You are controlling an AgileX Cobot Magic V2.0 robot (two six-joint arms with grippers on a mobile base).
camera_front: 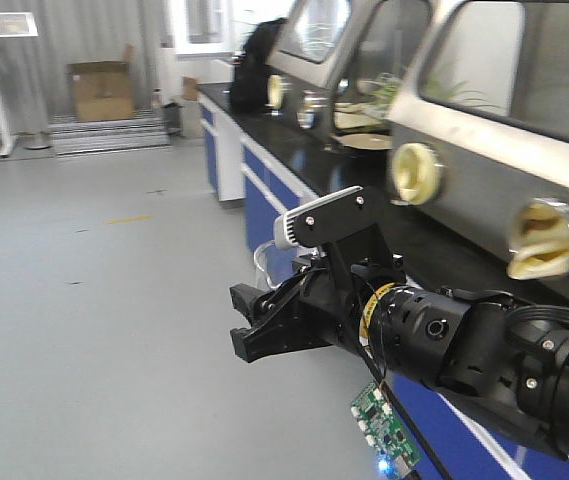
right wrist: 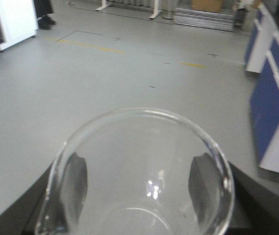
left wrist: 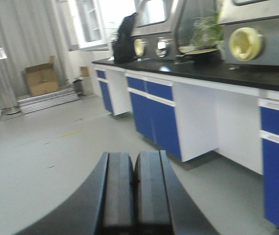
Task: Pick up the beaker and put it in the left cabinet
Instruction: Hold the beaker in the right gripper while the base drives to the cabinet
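Note:
The beaker (right wrist: 144,147) is clear glass and fills the lower half of the right wrist view, its open mouth facing the camera. My right gripper (right wrist: 139,188) is shut on it, with a dark finger (right wrist: 76,181) showing through the glass on each side. In the front view an arm reaches in from the right with a black gripper (camera_front: 251,325) held over the floor; its jaws stand apart and the glass can be made out only faintly there. My left gripper (left wrist: 135,169) is shut and empty, its pads (left wrist: 118,186) pressed together above the floor. The left cabinet shows at the top left of the right wrist view.
A long lab bench (camera_front: 294,160) with a black top and blue and white cupboards (left wrist: 159,112) runs along the right, with grey glove boxes (camera_front: 504,110) on it. A cardboard box (camera_front: 102,90) and a low pallet stack (camera_front: 109,133) stand at the far wall. Grey floor (camera_front: 84,320) lies to the left.

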